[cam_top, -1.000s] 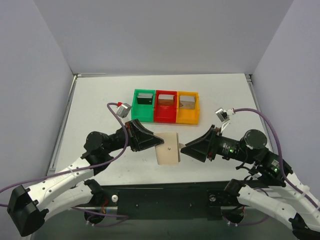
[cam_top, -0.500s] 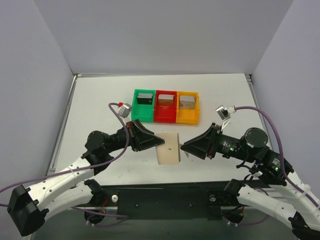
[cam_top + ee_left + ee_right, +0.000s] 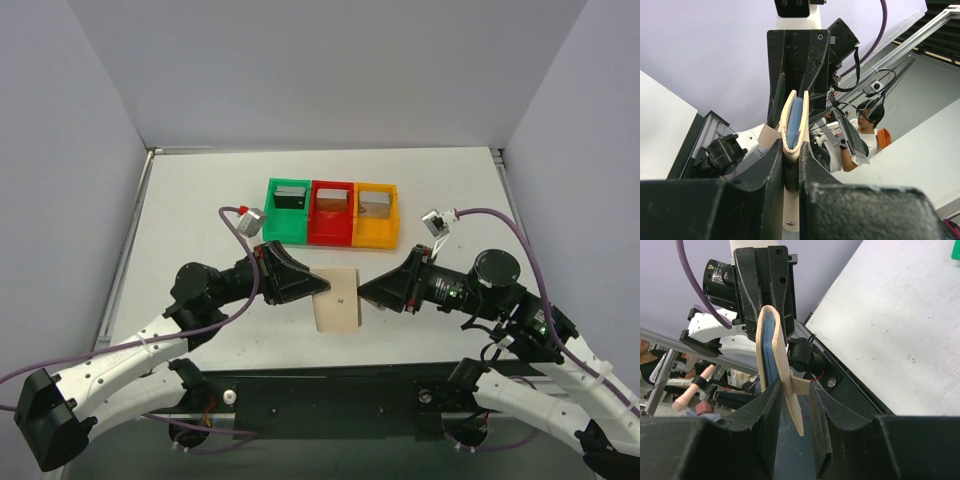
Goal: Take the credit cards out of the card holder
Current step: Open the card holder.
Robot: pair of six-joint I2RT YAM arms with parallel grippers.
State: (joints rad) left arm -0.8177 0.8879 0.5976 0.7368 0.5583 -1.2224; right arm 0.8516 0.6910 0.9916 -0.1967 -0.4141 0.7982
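Tan and folded shut, the card holder (image 3: 337, 298) hangs above the table (image 3: 200, 200), just beyond the arm bases and pinched between the two arms.

On its left edge the left gripper (image 3: 322, 287) is clamped tight. The left wrist view shows the fold edge-on between closed jaws, with only bluish-grey lining visible inside. That grip and the holder's position are the same as a second ago.

The change is on the holder's right. The right gripper (image 3: 364, 293), which stood just off that edge a second ago, now reaches onto it. Its wrist camera shows one tan flap between its fingers (image 3: 770, 405). The jaws are narrow, with a sliver of gap on one side, so the flap seems straddled but not yet squeezed.

I read this as setting up a handover of the holder from the left gripper to the right.

Beyond the holder, well apart from it, stand a green bin (image 3: 272, 225), a red bin (image 3: 330, 237) and an orange bin (image 3: 375, 238). The credit cards (image 3: 331, 199) lie there, one per bin: dark, brownish and grey.

The task therefore looks nearly finished. Whether any card remains inside the fold cannot be told.
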